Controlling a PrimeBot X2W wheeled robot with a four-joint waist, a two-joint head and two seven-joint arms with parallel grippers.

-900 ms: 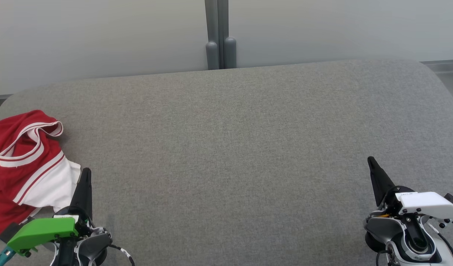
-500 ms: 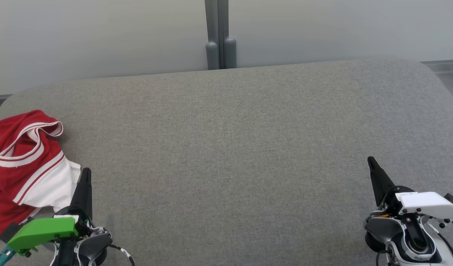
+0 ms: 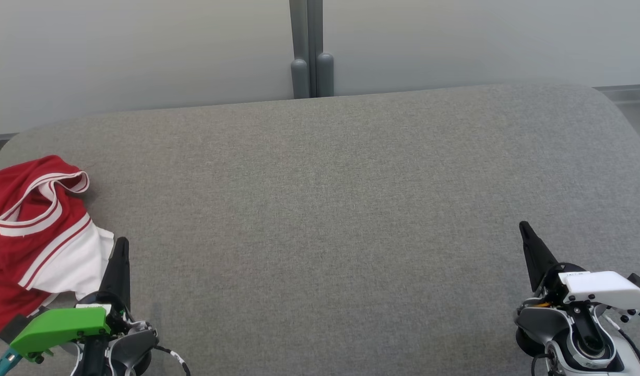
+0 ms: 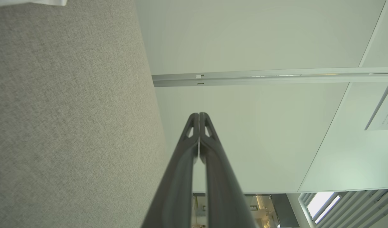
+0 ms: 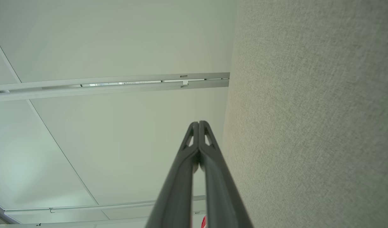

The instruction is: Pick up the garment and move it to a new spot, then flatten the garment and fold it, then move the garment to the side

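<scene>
Evidently nothing is begun: left gripper (image 3: 121, 244) and right gripper (image 3: 524, 228) rest pinched together and empty, the crumpled garment (image 3: 35, 235) just beside the left gripper, which is likeliest to grab it.

Big grey fabric-covered table (image 3: 325, 209), rounded at the far corners, weave looks pretty even all over. A crumpled red and white garment (image 3: 33, 230) lies bunched up on it, way over at the left edge.
</scene>
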